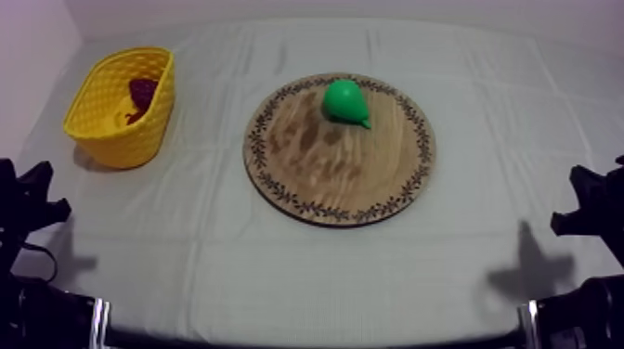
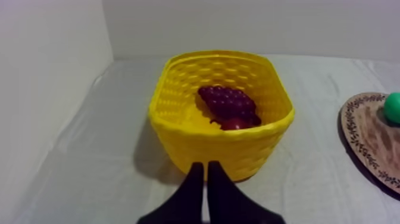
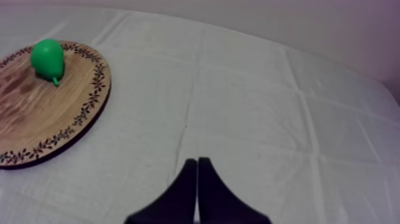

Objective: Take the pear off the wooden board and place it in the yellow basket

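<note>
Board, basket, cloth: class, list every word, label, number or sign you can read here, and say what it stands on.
None to read. The board has only a leafy pattern round its rim, no letters. The basket, pear and cloth bear no writing.

- Green pear [image 1: 344,100]: lies on its side on the wooden board [image 1: 325,172], near the far rim, stem end pointing near-right.
- Wooden board: round, patterned rim, flat at the middle of the worktop [image 1: 232,269].
- Yellow basket [image 1: 130,130]: woven, upright, far left.
</note>
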